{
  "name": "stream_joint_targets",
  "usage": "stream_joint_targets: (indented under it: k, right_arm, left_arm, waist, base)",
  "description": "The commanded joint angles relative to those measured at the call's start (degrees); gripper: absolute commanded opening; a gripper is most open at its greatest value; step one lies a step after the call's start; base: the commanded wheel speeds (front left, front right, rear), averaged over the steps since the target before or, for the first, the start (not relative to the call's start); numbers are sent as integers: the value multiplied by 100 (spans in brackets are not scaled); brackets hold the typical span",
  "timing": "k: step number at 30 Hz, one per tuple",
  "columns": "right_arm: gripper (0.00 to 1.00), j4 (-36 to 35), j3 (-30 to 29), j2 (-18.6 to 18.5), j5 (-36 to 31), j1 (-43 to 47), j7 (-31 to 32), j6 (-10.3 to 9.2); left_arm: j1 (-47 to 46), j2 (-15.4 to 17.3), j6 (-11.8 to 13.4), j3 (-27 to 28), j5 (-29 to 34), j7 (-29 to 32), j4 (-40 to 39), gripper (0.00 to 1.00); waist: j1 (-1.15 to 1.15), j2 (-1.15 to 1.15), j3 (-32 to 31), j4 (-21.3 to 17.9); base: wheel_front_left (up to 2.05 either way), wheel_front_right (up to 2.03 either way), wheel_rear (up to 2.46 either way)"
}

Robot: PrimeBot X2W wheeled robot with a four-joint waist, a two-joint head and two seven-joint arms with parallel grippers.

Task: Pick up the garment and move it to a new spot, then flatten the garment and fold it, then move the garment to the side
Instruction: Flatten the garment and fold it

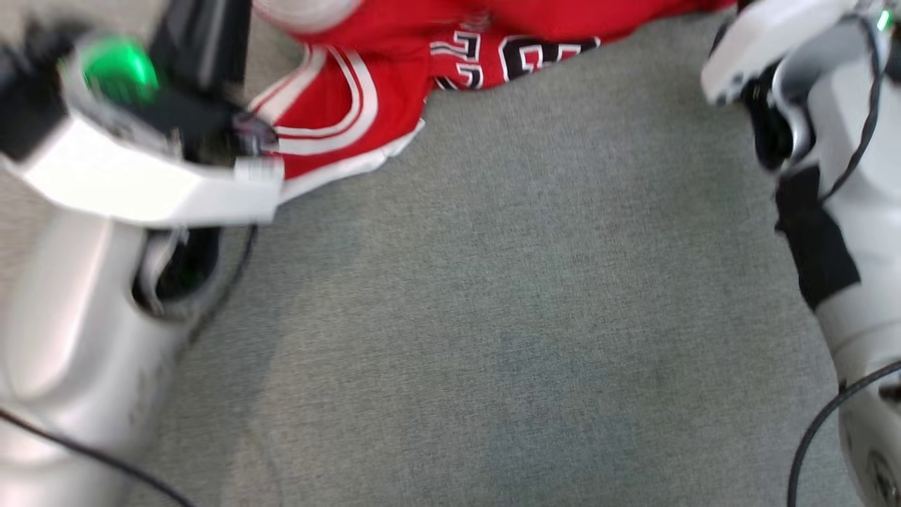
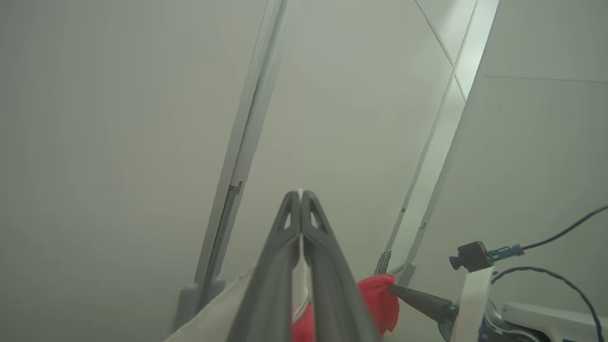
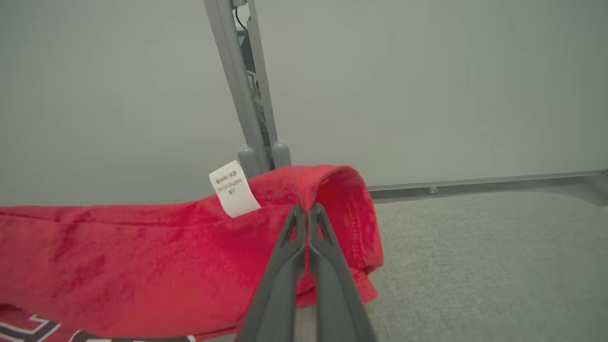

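Note:
The garment is a red jersey with white and black trim and black-and-white numbers, lying bunched along the far edge of the grey surface. My left gripper sits at its white-trimmed armhole. In the left wrist view its fingers are shut with a thin white strip of trim pinched between them and red cloth below. My right gripper is shut on a raised fold of the garment's hem, next to a white label. The right gripper's tip also shows pinching the red cloth.
Grey fabric-covered surface stretches wide in front of the garment. Pale wall panels with a grey upright post and a low rail stand behind. Black cables hang by my right arm.

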Motion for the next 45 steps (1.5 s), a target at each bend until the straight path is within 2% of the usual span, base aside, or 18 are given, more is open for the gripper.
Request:
stream_joint_targets:
  k: [1,5,8,11,12,14,18,20,21,27,30,33,37,45]
  right_arm:
    - [0,-55,99,-122,178,226,157,1]
    - [0,-375,376,-303,702,942,628,1]
    - [0,-756,436,-489,1134,1602,1033,1]
    - [0,-1331,390,-739,1487,2355,1351,2]
    - [0,-1331,390,-739,1487,2355,1351,2]
    - [0,-2055,76,-898,1751,3524,1741,5]
    - [0,-2940,-252,-1002,1713,4613,2442,0]
    - [0,-3402,-544,-924,1587,5132,2781,1]
    - [0,-3402,-544,-924,1587,5132,2781,1]
    - [0,-5176,-1304,-473,1224,6508,4071,4]
    - [0,-6108,-1576,-241,1063,7024,4622,3]
    - [0,-6758,-1910,-56,925,7304,4897,3]
    - [0,-7094,-2136,73,662,7333,5021,3]
    - [0,-6925,-2049,115,563,7038,4799,3]
  left_arm:
    - [341,-39,-3,101,-125,1,-34,0]
    - [1459,-93,-4,241,-585,1,-251,0]
    - [2276,-102,-3,145,-1139,1,-472,0]
    - [2977,-40,-4,-62,-2160,0,-1039,0]
    - [2977,-40,-4,-62,-2160,0,-1039,0]
    - [3925,296,-4,-148,-3310,3,-1698,0]
    - [4649,725,-4,-343,-3849,25,-1957,0]
    - [4891,885,-4,-527,-3977,102,-1979,0]
    - [4891,885,-4,-527,-3977,102,-1979,0]
    - [5377,1184,-4,-976,-4481,523,-1927,0]
    - [5449,1252,-4,-944,-4501,479,-1864,0]
    - [5453,1234,-4,-844,-4393,332,-1790,0]
    - [5287,1212,-4,-811,-4310,250,-1732,0]
    - [4925,1096,-4,-723,-4128,137,-1612,0]
  waist:
    - [-1,0,-348,166]
    - [-1,0,-820,258]
    - [-1,0,-1164,353]
    - [-1,0,-1464,460]
    - [-1,0,-1464,460]
    - [-1,0,-1800,568]
    - [-1,0,-2059,616]
    - [-1,0,-2193,654]
    - [-1,0,-2193,654]
    - [-1,0,-2406,737]
    - [-1,0,-2418,753]
    - [-1,0,-2413,741]
    - [-1,0,-2383,685]
    - [-1,0,-2227,577]
  base:
    - [0,0,0]
    - [0,0,0]
    - [0,0,0]
    - [0,0,0]
    - [0,0,0]
    - [0,0,0]
    - [0,0,0]
    - [0,0,0]
    - [0,0,0]
    - [0,0,0]
    - [0,0,0]
    - [0,0,0]
    - [0,0,0]
    - [0,0,0]
